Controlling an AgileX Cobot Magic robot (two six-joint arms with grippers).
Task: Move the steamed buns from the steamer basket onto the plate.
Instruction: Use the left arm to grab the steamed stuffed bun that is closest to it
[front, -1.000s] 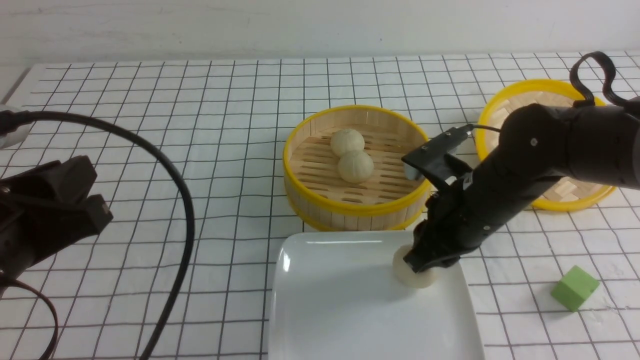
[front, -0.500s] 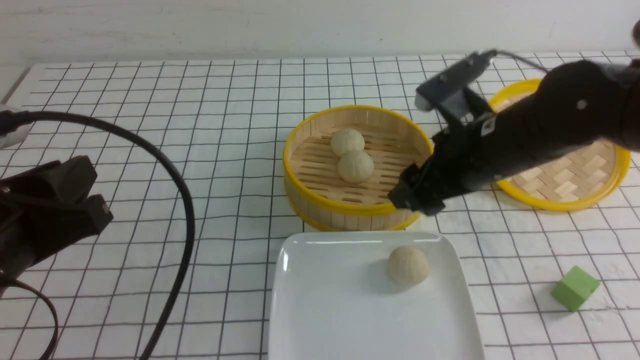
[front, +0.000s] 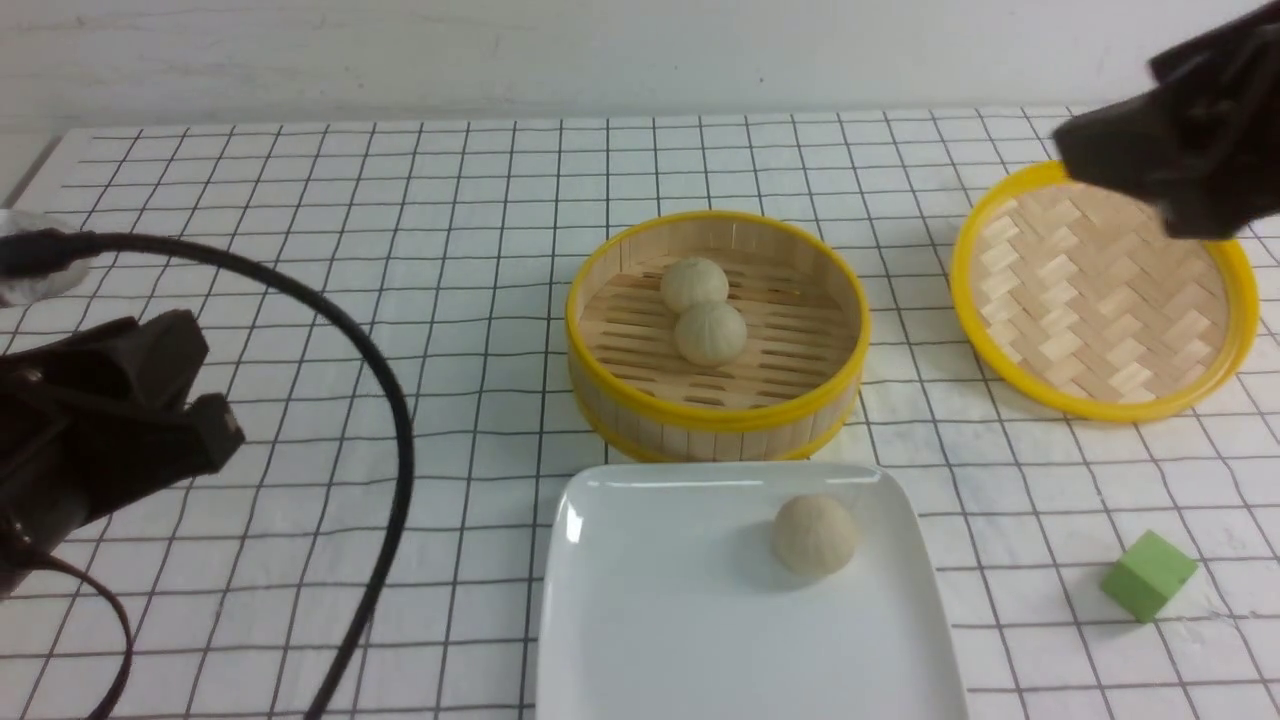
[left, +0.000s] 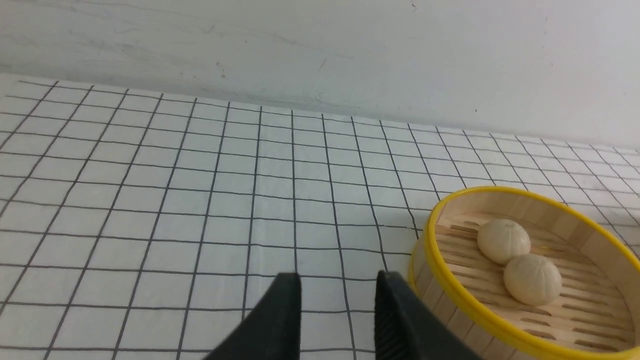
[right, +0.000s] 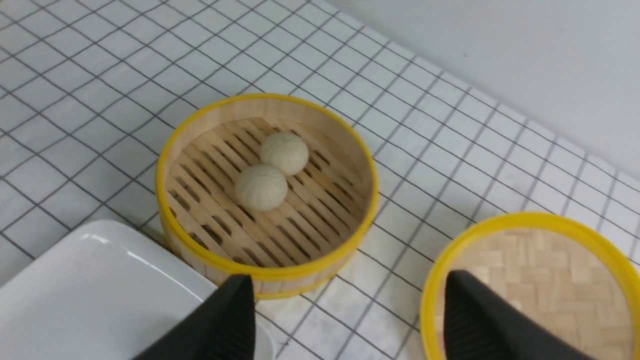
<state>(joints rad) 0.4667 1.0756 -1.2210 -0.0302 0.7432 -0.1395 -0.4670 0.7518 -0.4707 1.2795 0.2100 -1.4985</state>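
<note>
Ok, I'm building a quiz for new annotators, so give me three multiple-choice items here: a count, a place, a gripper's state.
1. How many off-white round steamed buns lie in the deep round bamboo steamer basket? A one; B two; C three.
2. The small green cube lies: A in the basket; B on the checked cloth, right of the glossy white square plate; C on the plate.
3. The right gripper is: A shut on a bun; B shut on the basket's rim; C open and empty.
Answers: 1 B, two rest on the slats, the third on the plate. 2 B, it sits on the cloth beyond the plate's right edge. 3 C, its wrist view shows fingers wide apart, nothing between.
</note>
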